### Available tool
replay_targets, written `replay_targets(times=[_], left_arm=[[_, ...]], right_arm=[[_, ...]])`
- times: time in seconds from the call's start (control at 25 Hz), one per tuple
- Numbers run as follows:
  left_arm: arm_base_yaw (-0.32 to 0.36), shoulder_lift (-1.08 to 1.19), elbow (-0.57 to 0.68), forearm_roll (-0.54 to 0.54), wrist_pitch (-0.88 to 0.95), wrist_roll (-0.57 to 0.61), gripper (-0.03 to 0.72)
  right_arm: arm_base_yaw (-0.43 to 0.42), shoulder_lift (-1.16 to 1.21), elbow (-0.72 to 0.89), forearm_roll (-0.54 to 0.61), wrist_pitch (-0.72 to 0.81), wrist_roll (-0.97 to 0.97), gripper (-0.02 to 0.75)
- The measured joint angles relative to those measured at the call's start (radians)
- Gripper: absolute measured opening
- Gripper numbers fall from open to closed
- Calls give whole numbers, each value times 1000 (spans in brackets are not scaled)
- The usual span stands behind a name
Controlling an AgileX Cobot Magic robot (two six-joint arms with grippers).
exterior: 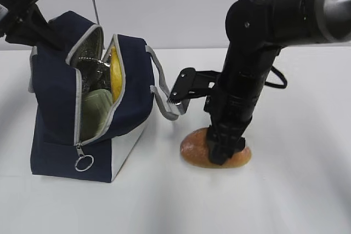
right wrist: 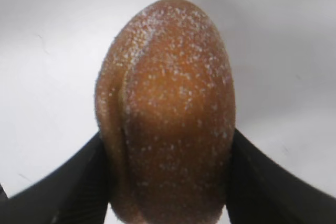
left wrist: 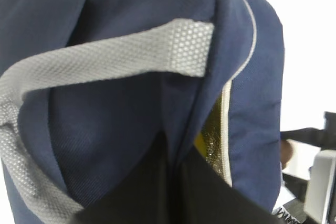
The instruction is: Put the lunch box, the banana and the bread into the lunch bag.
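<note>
A: How will the bread [exterior: 193, 149] handle?

B: Light and soft, I'd judge. It's a glossy bun with a speckled crust, so a hard squeeze would dent it. The skin looks a bit slick too. Best taken across its narrow middle, one finger on each long side.

A: Is that where the right tool [exterior: 222, 149] sits?

B: Yes. The bread is held just above the table [exterior: 296, 190], directly under that tool. In the right wrist view the 2 dark fingers [right wrist: 63, 187] press against both flanks, about as wide apart as the bun's width. It looks clamped on the bread, and the bun is already off the table.

A: And the left tool [exterior: 22, 9]?

B: It's at the far upper corner of the bag [exterior: 55, 108], apparently holding the fabric to keep the mouth spread. Its fingers are shut; the wrist view is filled with navy cloth and a grey strap [left wrist: 115, 56].

A: What's in the bag?

B: Left of the right tool, the open zip shows the banana [exterior: 114, 75] and the box [exterior: 97, 110] inside.
</note>
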Motion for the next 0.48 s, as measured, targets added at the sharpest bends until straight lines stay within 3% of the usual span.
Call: replay_targets(times=[0.24,0.36,0.48], left_arm=[[0,0,0,1,0,0,-3],[0,0,0,1,0,0,-3],[0,0,0,1,0,0,-3]], right_arm=[[0,-24,-147,-216,132,190,426],[0,-24,-250,-216,149,272,426],[0,-24,-361,-143,147,328,425]])
